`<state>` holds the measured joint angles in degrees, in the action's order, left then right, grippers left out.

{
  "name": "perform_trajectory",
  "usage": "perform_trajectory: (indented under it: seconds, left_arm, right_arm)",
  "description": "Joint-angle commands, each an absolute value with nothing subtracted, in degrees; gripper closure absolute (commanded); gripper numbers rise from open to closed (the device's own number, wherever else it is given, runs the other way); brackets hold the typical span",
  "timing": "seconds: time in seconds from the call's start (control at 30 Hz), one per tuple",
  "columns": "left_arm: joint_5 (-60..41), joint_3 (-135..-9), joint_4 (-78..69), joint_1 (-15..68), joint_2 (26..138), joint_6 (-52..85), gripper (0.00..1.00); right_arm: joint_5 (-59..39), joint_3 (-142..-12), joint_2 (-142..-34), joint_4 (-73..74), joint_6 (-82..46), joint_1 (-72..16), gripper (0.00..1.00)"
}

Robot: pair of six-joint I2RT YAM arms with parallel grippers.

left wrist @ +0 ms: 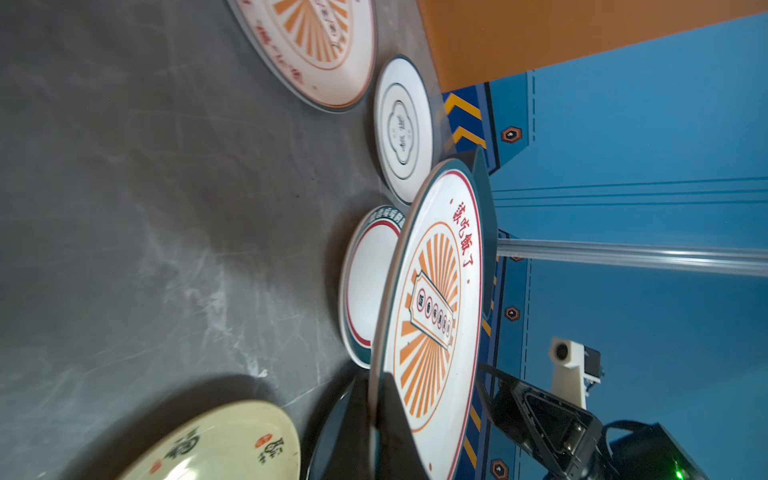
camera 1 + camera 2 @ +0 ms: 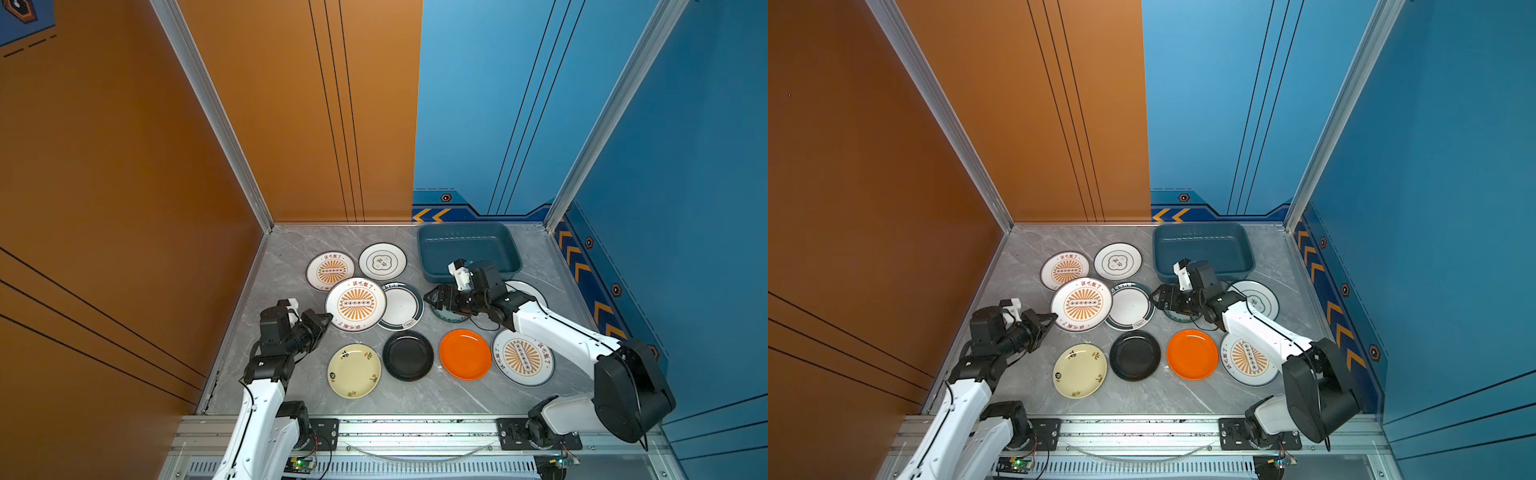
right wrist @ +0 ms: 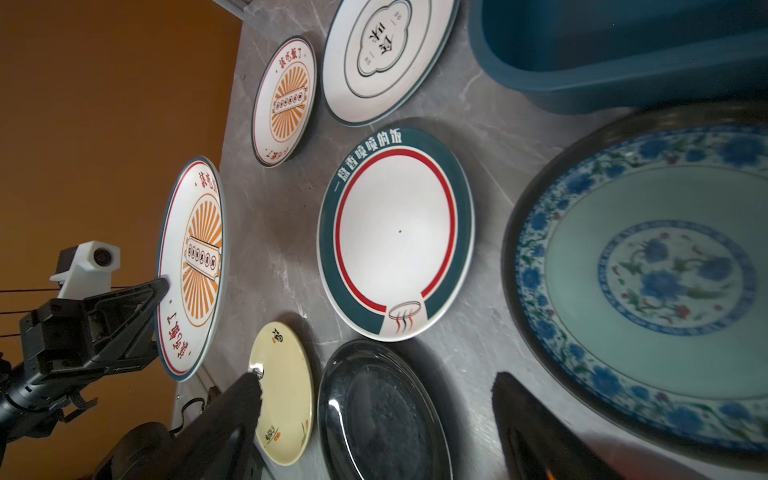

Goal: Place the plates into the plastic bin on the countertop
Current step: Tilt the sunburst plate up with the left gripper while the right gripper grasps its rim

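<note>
1. Plates lie flat on the grey marble-look countertop [image 2: 286,266]: a smaller white sunburst plate [image 2: 331,270], a white plate with dark rings [image 2: 382,262], a white plate with a teal rim and red ring [image 2: 401,306], a cream plate [image 2: 354,370], a glossy black plate [image 2: 408,356] and a plain orange plate [image 2: 465,354].
2. The left gripper [image 2: 326,319] is clenched on the left rim of the large white round plate with an orange sunburst [image 2: 355,304]; the right wrist view shows that plate tilted up off the countertop.
3. The right gripper [image 3: 376,378] has its jaws spread wide and holds nothing; it hovers at the rim of a teal plate with blue flowers [image 3: 665,282].
4. Another sunburst plate [image 2: 523,357] and a white plate with a green ring [image 2: 1262,298] lie partly hidden under the right arm.
5. The rectangular dark teal-blue plastic bin [image 2: 465,253] sits at the far right of the countertop, just beyond the right gripper; every plate is outside it.
</note>
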<state>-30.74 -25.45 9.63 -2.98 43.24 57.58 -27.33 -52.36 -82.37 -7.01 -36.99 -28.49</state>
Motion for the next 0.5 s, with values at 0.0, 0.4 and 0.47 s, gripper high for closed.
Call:
perform_trajectory:
  seconds: [0.0,0.4,0.47]
  left_arm:
    - [-32.9,-30.2,3.8,1.8,48.0,54.1,1.0]
    - [-29.4,-36.3,-2.9,13.6,60.2,53.0,1.0]
    - [-29.9,-37.0,-3.5,14.2,61.8,52.8,1.0]
  right_arm:
    - [-30.5,-56.1,-84.8,-4.1,-39.0,-29.6,0.11]
    - [-33.2,-58.7,-87.4,-1.4,-40.9,-31.3,0.21]
    - [-34.4,-58.5,-88.0,-0.8,-41.0,-31.2,0.29]
